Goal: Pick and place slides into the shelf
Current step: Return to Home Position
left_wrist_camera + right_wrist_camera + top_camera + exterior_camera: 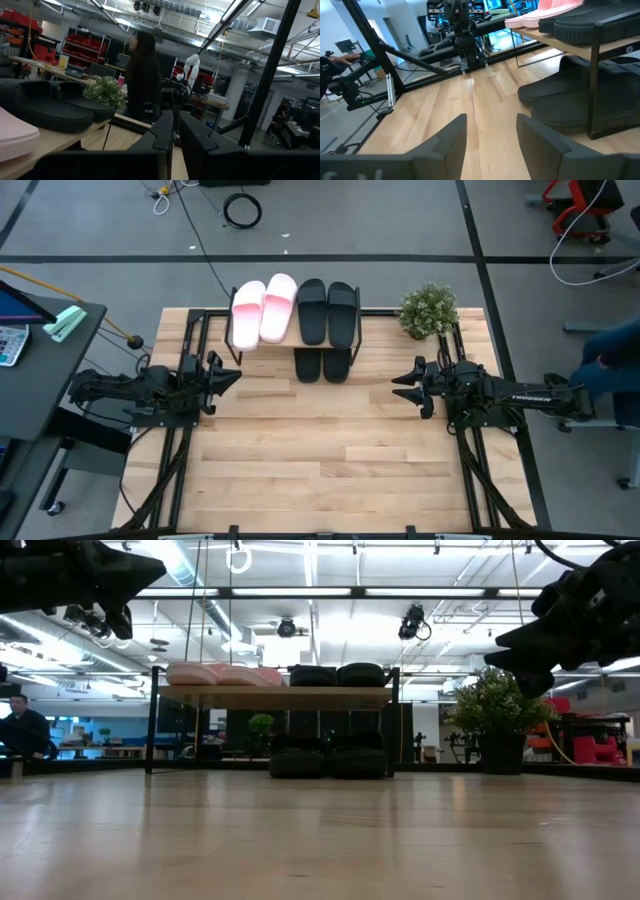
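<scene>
The shelf [280,697] stands at the middle of the table's far edge. On its top board lie two pale pink slides [262,310] and two black slides [327,310], side by side. Two more black slides [328,760] sit on the tabletop under the board. My left gripper [235,375] hovers left of the shelf, above the table. Its fingers [165,135] are almost together with nothing between them. My right gripper [395,385] hovers right of the shelf, open and empty. Its fingers [450,137] point toward the left arm.
A small potted plant [428,310] stands at the far right of the table, beside the shelf. Bare wooden tabletop [320,450] stretches between the arms and toward the near edge. A person [142,75] stands in the room beyond the table.
</scene>
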